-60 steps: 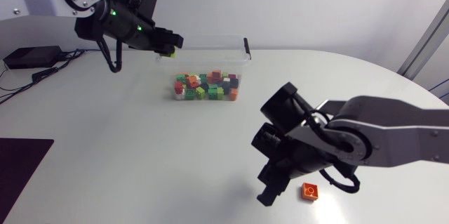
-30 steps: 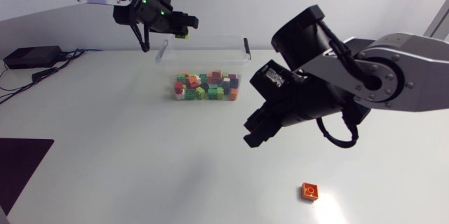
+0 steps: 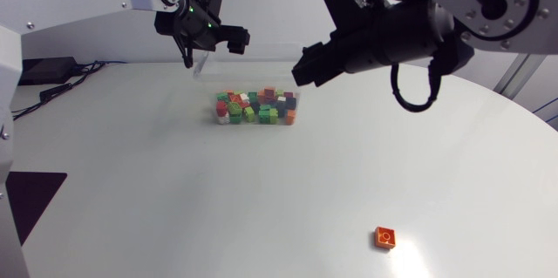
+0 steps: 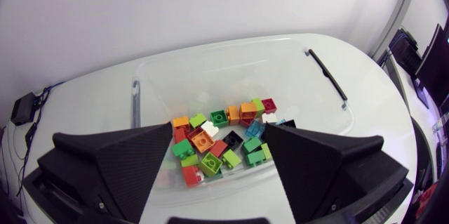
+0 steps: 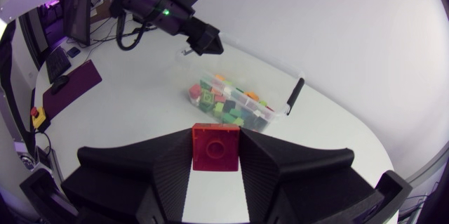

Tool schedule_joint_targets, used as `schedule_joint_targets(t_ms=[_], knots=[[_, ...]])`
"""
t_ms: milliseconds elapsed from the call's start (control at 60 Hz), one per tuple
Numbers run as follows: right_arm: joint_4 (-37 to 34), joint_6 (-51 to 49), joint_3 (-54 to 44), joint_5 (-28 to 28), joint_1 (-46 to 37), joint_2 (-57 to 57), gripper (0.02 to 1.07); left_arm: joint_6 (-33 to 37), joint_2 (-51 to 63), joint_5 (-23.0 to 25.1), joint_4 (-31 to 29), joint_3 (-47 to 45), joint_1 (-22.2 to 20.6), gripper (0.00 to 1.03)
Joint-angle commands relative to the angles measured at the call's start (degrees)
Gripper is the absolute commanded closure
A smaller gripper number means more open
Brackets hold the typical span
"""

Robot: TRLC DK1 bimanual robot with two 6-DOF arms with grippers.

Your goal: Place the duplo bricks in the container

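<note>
**Carrying one red brick toward the container; one orange brick left out**

Gripping a red brick (image 5: pixel 215 150), the right tool (image 5: pixel 215 134) has both fingers pressed on the brick's two sides. The brick is square, with one round stud on its upper face. Any marking on the stud is too blurred to read. In the head view this tool hangs high, just beside the container's right end.

The container (image 4: pixel 224 76) is a clear, shallow plastic box with a black handle at each end. It stands at the far side of the white worktop (image 3: pixel 174 191). The loose bricks (image 4: pixel 210 154) lie in a heap toward one side of its floor: green, red, orange, yellow, white, black and blue.

The left tool (image 4: pixel 217 129) sits above the container with its fingers wide apart and nothing between them.

An orange brick (image 3: pixel 385 238) lies alone on the near right of the worktop, well apart from the container.

Change over the last second:
- The right arm has risen from low beside the orange brick and swung across to the container.
- The left arm has come in from the left to a spot over the box.
- A small green piece showed at the left tool's tip in both earlier head frames, and it no longer shows there.
- The orange brick has not moved.
</note>
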Motion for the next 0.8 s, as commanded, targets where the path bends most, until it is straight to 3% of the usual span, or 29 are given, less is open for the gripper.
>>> schedule_joint_targets(t_ms=[0, 383, 783], knots=[[1.9, 1.9, 2.9, 0.3, -0.7, 3.6, 0.80, 0.7, -5.8, -0.3, -1.4, -1.7, 1.0, 0.04], [11.4, 3.9, 11.0, 0.8, -3.2, 15.2, 0.80, 5.9, -30.5, 1.6, -3.2, -24.3, 3.7, 0.04], [14.5, 3.9, 22.0, 0.7, -5.2, 26.2, 0.81, 7.8, -41.4, 1.6, -5.0, -35.2, 4.0, 0.04]])
